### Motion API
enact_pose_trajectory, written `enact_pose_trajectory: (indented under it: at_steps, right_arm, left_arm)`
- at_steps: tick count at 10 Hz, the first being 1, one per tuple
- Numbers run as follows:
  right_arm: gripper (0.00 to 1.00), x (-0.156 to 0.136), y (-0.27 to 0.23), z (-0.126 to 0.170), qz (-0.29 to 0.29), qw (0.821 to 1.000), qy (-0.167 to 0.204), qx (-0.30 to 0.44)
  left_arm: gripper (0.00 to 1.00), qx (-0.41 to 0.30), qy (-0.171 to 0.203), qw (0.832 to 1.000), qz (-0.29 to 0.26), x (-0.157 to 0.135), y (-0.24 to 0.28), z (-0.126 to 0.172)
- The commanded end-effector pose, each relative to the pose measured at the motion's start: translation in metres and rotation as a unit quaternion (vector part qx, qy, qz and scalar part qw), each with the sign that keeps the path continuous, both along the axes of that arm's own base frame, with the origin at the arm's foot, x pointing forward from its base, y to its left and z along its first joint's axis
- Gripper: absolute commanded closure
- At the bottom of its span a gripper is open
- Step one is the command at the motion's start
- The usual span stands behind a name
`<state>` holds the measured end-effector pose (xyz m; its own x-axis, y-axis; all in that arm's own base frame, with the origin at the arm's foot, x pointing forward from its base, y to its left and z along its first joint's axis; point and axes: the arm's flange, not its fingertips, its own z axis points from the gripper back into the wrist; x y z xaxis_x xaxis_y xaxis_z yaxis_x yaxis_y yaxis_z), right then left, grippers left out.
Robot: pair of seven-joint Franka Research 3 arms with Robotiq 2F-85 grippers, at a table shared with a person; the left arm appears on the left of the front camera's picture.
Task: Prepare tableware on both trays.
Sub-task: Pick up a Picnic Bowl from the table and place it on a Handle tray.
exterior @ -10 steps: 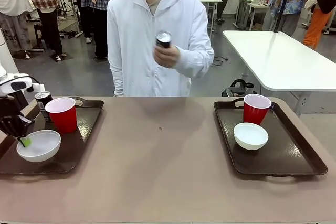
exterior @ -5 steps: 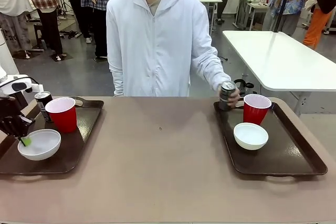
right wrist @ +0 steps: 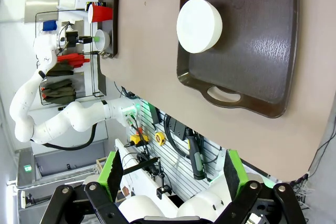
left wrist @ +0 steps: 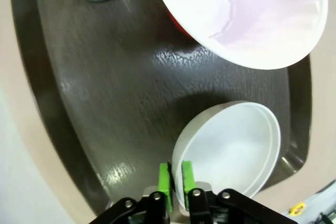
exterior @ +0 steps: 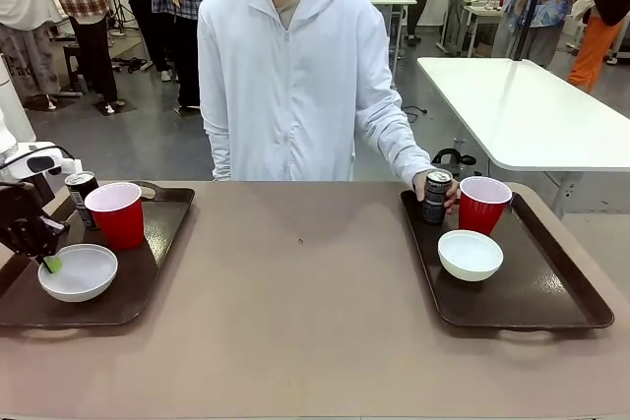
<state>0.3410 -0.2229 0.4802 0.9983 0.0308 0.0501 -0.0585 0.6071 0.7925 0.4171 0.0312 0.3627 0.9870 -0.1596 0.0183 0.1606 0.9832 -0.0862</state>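
White bowl (exterior: 77,272) lies on the left tray (exterior: 148,287), the left gripper's (exterior: 47,262) pads astride its rim, pinched or freed I cannot tell; best withdraw straight upward; right gripper (right wrist: 170,174) gapes empty; farther, a hand (exterior: 425,184) sets a can (exterior: 436,196) on the right tray (exterior: 551,292)

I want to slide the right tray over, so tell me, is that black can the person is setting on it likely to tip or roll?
The can is tall and slim on a small base, so it would probably tip if the tray jerks. Tipped, its round body would likely roll, though the raised rim should stop it. Whether it is full cannot be told; the person's hand is on it.
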Motion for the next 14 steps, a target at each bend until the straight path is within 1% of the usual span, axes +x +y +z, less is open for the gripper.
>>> enact_pose_trajectory:
  at_steps: [1, 2, 4, 5, 8, 9, 10, 12, 13, 14]
  right_arm:
    - [0.00, -0.002, 0.003, -0.002, 0.003, 1.000, -0.009, 0.007]
    - [0.00, -0.002, 0.003, -0.002, 0.003, 1.000, -0.009, 0.007]
    - [0.00, -0.002, 0.003, -0.002, 0.003, 1.000, -0.009, 0.007]
    - [0.00, -0.002, 0.003, -0.002, 0.003, 1.000, -0.009, 0.007]
    - [0.00, -0.002, 0.003, -0.002, 0.003, 1.000, -0.009, 0.007]
    - [0.00, -0.002, 0.003, -0.002, 0.003, 1.000, -0.009, 0.007]
    - [0.00, -0.002, 0.003, -0.002, 0.003, 1.000, -0.009, 0.007]
    - [0.00, -0.002, 0.003, -0.002, 0.003, 1.000, -0.009, 0.007]
    - [0.00, -0.002, 0.003, -0.002, 0.003, 1.000, -0.009, 0.007]
    - [0.00, -0.002, 0.003, -0.002, 0.003, 1.000, -0.009, 0.007]
  left_arm:
    - [0.03, -0.002, -0.012, 1.000, 0.010, 0.001, 0.002, 0.007]
    - [0.00, -0.005, -0.014, 1.000, 0.010, 0.001, 0.002, 0.011]
    - [0.00, -0.003, -0.018, 1.000, 0.006, -0.002, 0.001, 0.024]
    - [0.44, -0.002, -0.017, 1.000, 0.009, -0.003, 0.000, 0.032]
    - [0.15, -0.007, -0.002, 1.000, -0.004, -0.008, -0.006, 0.055]
    - [0.04, -0.004, -0.003, 1.000, -0.006, -0.013, -0.009, 0.067]
    - [0.00, -0.006, -0.003, 1.000, -0.006, -0.018, -0.012, 0.078]
    - [0.00, -0.002, -0.009, 1.000, -0.007, -0.030, -0.017, 0.099]
    - [0.00, 0.005, -0.019, 1.000, -0.001, -0.035, -0.019, 0.107]
    - [0.00, 0.007, -0.022, 1.000, 0.019, -0.037, -0.019, 0.111]
